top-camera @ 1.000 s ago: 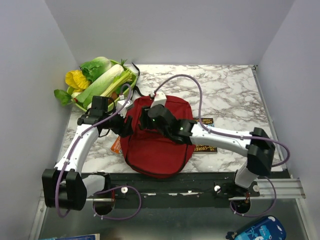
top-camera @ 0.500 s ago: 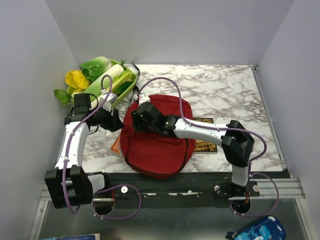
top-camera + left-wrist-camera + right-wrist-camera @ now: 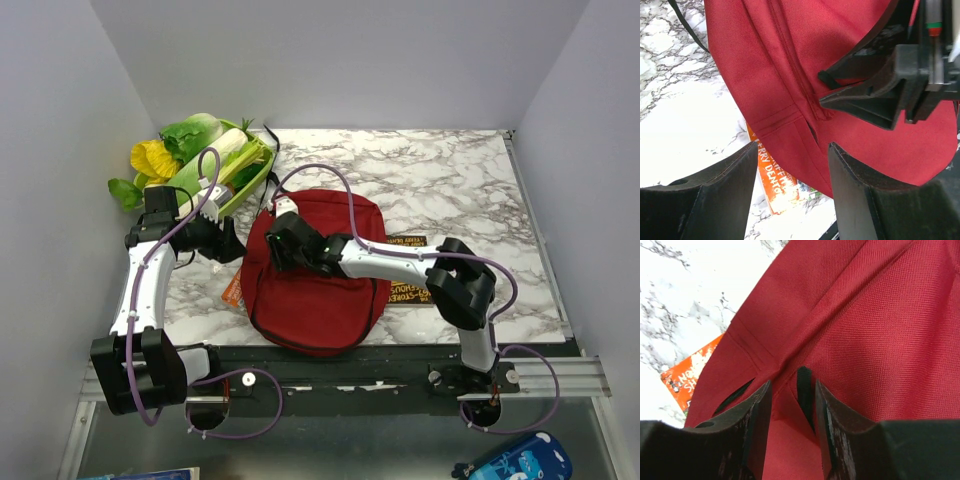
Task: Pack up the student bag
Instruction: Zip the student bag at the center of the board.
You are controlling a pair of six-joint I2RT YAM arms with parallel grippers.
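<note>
The student bag (image 3: 320, 285), a dark-red backpack, lies flat on the marble table near the front edge. My right gripper (image 3: 277, 243) hovers over its upper left part. In the right wrist view the bag (image 3: 880, 330) fills most of the frame. There the right gripper (image 3: 791, 390) is slightly open, with a black zipper tab (image 3: 805, 392) between the jaws, close to the right one. My left gripper (image 3: 226, 241) is open and empty just left of the bag. In the left wrist view the left gripper (image 3: 792, 150) faces the bag's side seam (image 3: 790, 75).
An orange book (image 3: 232, 291) sticks out from under the bag's left edge, also in the left wrist view (image 3: 777, 175). Dark books (image 3: 410, 292) lie right of the bag. A green basket of vegetables (image 3: 200, 160) stands at the back left.
My right gripper has moved down toward the bag. My left gripper has drawn back to the left, off the bag.
</note>
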